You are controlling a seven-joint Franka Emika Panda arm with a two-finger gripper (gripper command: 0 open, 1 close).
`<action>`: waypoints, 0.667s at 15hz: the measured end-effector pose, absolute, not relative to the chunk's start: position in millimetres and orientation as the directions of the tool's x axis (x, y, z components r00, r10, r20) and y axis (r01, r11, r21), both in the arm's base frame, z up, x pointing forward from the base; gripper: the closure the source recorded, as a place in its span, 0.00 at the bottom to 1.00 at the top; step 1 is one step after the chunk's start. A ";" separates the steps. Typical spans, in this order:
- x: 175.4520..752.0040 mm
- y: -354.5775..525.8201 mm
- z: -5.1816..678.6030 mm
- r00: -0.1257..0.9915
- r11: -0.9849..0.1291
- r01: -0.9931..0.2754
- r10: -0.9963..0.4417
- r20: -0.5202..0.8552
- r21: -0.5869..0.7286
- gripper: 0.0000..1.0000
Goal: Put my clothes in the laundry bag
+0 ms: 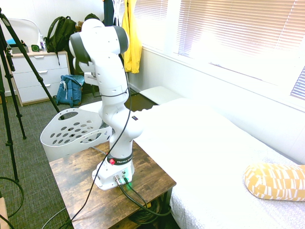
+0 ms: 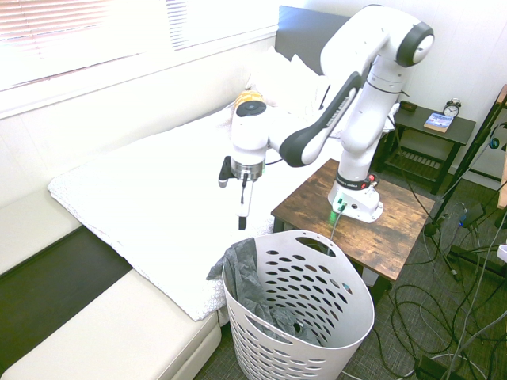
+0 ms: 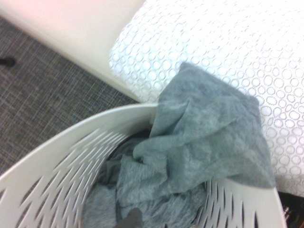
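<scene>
Bedside floor: crumpled grey clothes (image 2: 252, 286) draped over white laundry bag (image 2: 317, 317) rim.

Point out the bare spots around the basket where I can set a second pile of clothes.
The white bedcover is bare between the window wall and the basket. The wooden table has a free strip beside the arm's base. The basket's bed-side rim is crowded: the grey garment drapes over it.

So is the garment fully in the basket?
Mostly in: one corner of the garment drapes over the basket rim.

Bedroom: bed (image 1: 200, 143), dresser (image 1: 35, 76), nightstand (image 2: 432, 134)
</scene>
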State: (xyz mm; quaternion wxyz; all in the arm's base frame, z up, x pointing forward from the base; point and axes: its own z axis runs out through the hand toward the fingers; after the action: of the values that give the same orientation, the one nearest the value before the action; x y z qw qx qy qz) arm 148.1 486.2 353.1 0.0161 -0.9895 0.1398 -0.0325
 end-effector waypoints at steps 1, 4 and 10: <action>169.4 480.4 342.4 0.947 -0.949 -0.315 -0.316 0.052 -0.030 0.00; 206.5 465.1 297.6 0.923 -0.923 -0.386 -0.385 0.011 0.014 0.00; 260.3 522.7 154.2 0.882 -0.884 -0.463 -0.467 -0.062 0.069 0.00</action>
State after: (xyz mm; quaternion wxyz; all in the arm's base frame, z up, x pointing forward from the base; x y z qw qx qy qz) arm 260.3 522.7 154.2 -0.0259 -0.9697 0.2399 0.0385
